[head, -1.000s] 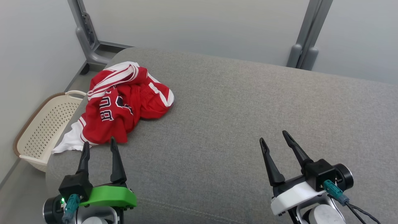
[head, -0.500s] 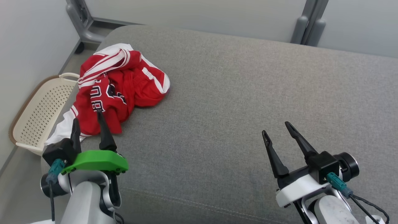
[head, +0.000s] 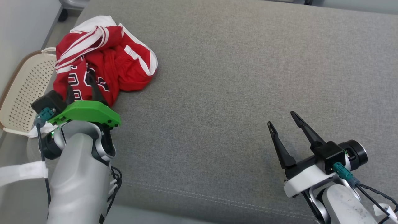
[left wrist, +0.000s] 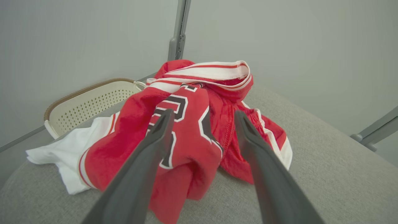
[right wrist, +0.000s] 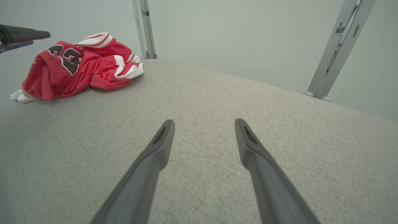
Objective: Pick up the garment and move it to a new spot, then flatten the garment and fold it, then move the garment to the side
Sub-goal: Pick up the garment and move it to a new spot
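Nearest, the right gripper [head: 281,118] hangs wide and empty over the grey cushion [head: 233,77]; farther off, the left gripper [left wrist: 203,113], also spread wide, reaches toward the crumpled red garment [head: 124,68] at the cushion's far left corner, by the basket [head: 21,90]. Nothing looks done yet: lifting, flattening, folding and setting aside all remain. Whether the left fingertips touch cloth is unclear.

Red garment [head: 124,65] with white stripes and black lettering, grey cushion [head: 248,77], cream perforated basket [head: 18,96]
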